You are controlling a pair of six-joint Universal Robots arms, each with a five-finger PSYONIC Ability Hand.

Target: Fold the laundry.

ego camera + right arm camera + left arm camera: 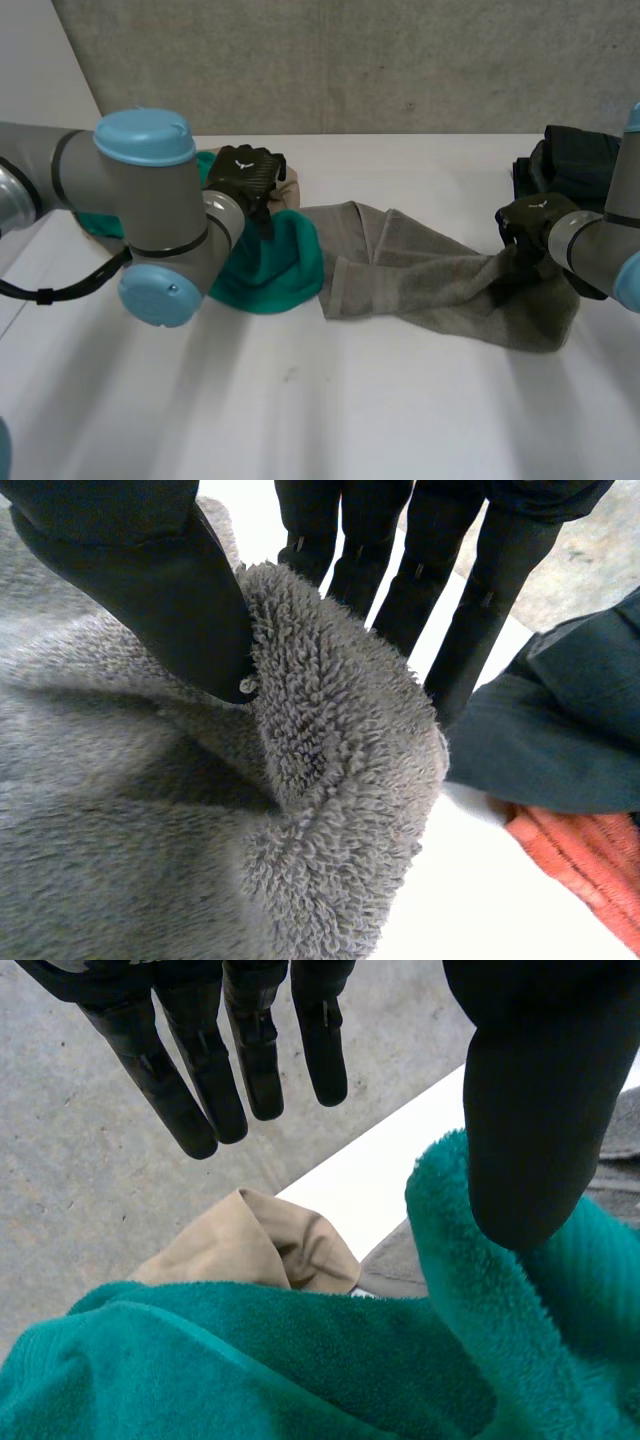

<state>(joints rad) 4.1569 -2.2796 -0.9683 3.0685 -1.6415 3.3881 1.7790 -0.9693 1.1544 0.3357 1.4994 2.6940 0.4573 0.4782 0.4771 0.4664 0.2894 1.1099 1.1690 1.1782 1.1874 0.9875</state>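
A grey towel (420, 275) lies stretched across the middle of the table. Its right end is lifted by my right hand (530, 222). In the right wrist view a fold of the grey towel (330, 740) is pinched between the thumb (170, 600) and the fingers (470, 630). A teal towel (272, 262) lies bunched left of it. My left hand (246, 170) hovers over the teal towel's far side, fingers (215, 1070) straight and spread, thumb (530, 1130) just above the teal towel (250, 1360), holding nothing.
A beige cloth (250, 1245) pokes out behind the teal towel near the table's back edge (380, 1175). A dark garment pile (575, 160) sits at the back right, beside my right hand, with the dark garment (550, 730) and an orange cloth (590, 865) close to the fingers.
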